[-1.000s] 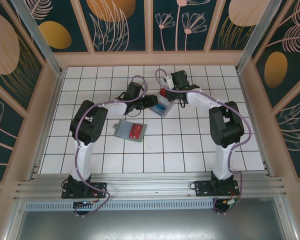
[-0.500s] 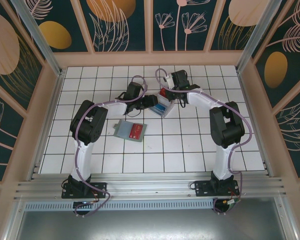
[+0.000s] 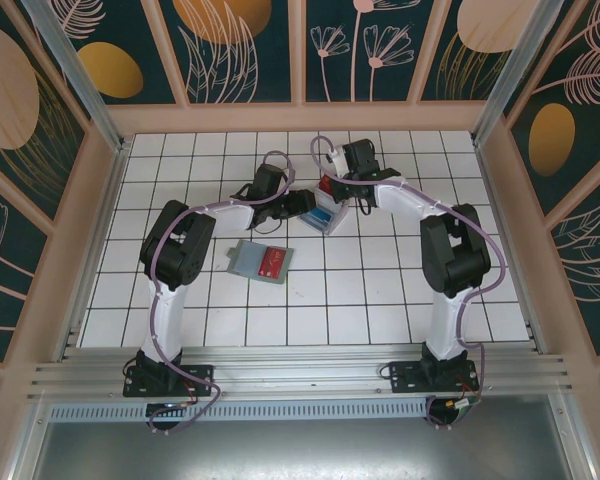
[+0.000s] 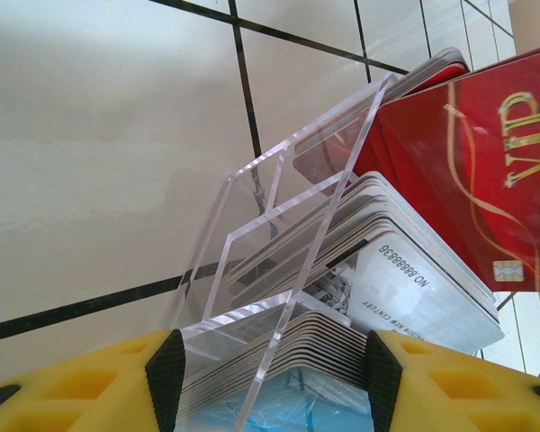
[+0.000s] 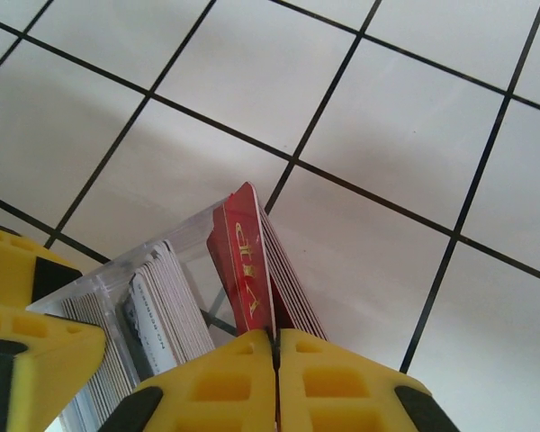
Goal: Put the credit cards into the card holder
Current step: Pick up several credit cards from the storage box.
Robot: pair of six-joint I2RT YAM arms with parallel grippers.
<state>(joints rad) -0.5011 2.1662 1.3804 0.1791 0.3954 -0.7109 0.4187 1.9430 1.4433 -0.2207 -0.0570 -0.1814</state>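
A clear plastic tray (image 3: pixel 327 217) holds several stacked credit cards (image 4: pixel 405 270), red ones at the far end and blue ones near me. My left gripper (image 3: pixel 308 206) (image 4: pixel 274 378) is shut on the tray's sides, one pad against each side. Over the tray's far end, my right gripper (image 3: pixel 334 187) (image 5: pixel 276 346) is shut on the edge of one red credit card (image 5: pixel 250 261) (image 4: pixel 486 162) that stands tilted above the red stack. The grey-green card holder (image 3: pixel 250 256) lies flat to the left front, with a red card (image 3: pixel 272 264) lying on it.
White tiled tabletop (image 3: pixel 380 290) with wooden walls (image 3: pixel 300 118) on the far, left and right sides. Both arms reach in toward the middle back. The card holder sits about two tiles in front of the left gripper.
Almost nothing differs. The right arm has shifted very slightly; both grippers keep their grips and the tray stays where it was.
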